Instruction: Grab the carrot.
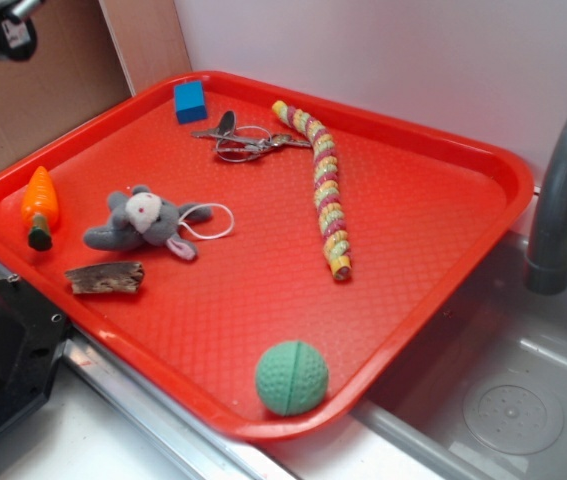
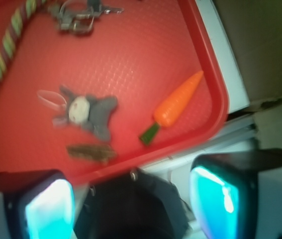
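Red and pebbled, the tray (image 1: 403, 250) fills most of what I see, and my target sits at its 9 o'clock edge in the exterior view: the carrot (image 1: 39, 205), bright orange, lying flat just inside the raised rim with its dark green stub pointing toward the near side. Through the wrist camera the carrot (image 2: 175, 105) lies at about 1 o'clock from the gripper (image 2: 131, 204), well apart from it and untouched, its tapered tip aimed up and right toward the tray's right rim. The two fingers (image 2: 48, 209) show at the bottom of that view, spread wide with nothing between them, so I read the pincer as released. In the exterior view only a dark piece of the arm (image 1: 1, 28) shows in the top-left corner, high above the tray.

At 3 o'clock from the carrot in the exterior view lies the grey plush mouse (image 1: 146, 224), on its back with a white cord loop. Just nearer to the camera rests a brown wood chunk (image 1: 105, 277). Farther off are a blue block (image 1: 190, 101) at the back rim, a metal keyring (image 1: 246, 141), a striped knitted rope (image 1: 325, 188) and a green ball (image 1: 291, 377) at the near corner.

The tray rests partly over a grey sink (image 1: 503, 400), with a dark faucet (image 1: 563, 190) at right and a pale wall (image 1: 383, 50) behind.
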Controlling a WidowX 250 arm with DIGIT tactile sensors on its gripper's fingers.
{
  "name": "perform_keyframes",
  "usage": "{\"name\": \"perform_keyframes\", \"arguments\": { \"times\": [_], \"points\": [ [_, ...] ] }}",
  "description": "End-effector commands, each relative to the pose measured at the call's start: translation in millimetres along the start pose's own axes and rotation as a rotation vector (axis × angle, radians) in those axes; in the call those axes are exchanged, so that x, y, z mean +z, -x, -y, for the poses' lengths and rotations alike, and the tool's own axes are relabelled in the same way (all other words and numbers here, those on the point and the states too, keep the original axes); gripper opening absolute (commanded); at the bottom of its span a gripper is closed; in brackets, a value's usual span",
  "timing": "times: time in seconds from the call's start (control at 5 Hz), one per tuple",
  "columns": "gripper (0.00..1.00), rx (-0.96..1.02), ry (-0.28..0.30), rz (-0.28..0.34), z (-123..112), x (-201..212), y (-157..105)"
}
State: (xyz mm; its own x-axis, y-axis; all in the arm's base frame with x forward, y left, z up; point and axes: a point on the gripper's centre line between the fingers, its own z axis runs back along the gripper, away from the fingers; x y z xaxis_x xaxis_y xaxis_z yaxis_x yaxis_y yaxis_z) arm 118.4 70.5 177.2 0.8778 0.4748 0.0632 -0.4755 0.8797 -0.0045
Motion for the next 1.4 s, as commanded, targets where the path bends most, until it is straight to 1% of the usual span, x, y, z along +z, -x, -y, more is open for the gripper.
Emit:
{"name": "perform_keyframes", "arguments": {
  "times": [0.0, 0.2, 0.4, 0.6, 1.0, 1.2],
  "points": [
    [1.00, 0.383, -0.023, 0.123, -27.9, -48.7, -9.1],
    [1.00, 0.401, -0.020, 0.108, -38.5, -77.6, -10.3],
    [1.00, 0.392, -0.040, 0.067, -43.2, -106.3, -6.0],
    [1.00, 0.364, -0.039, 0.037, -39.1, -126.6, -12.9],
    [1.00, 0.284, -0.053, -0.005, -35.8, -148.7, -26.0],
    [1.00, 0.259, -0.063, -0.050, -35.1, -160.6, -24.8]
  ]
}}
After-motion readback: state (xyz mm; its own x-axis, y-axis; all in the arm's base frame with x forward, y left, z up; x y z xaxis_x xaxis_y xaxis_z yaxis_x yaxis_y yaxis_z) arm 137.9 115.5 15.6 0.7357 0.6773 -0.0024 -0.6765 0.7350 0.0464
